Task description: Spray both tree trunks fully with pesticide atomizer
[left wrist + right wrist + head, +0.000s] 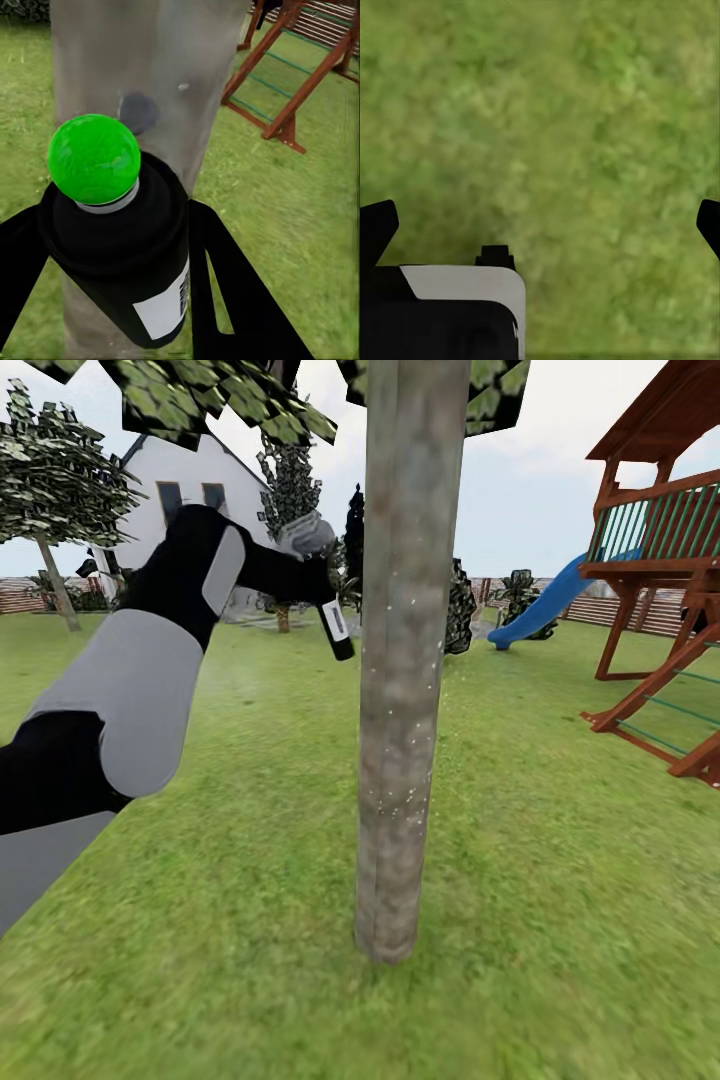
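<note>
Atomizer (336, 628) hangs bottom-down, clamped in left gripper (318, 575), just left of tree trunk (408, 660); right gripper (540, 225) spread wide, empty.

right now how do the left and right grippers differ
The left gripper is shut on the pesticide atomizer, its fingers either side of the black bottle; the right gripper is open and holds nothing. The left one is raised and aimed at the tree trunk, which carries white specks, while the right one faces only lawn. Both have black fingers.
</note>
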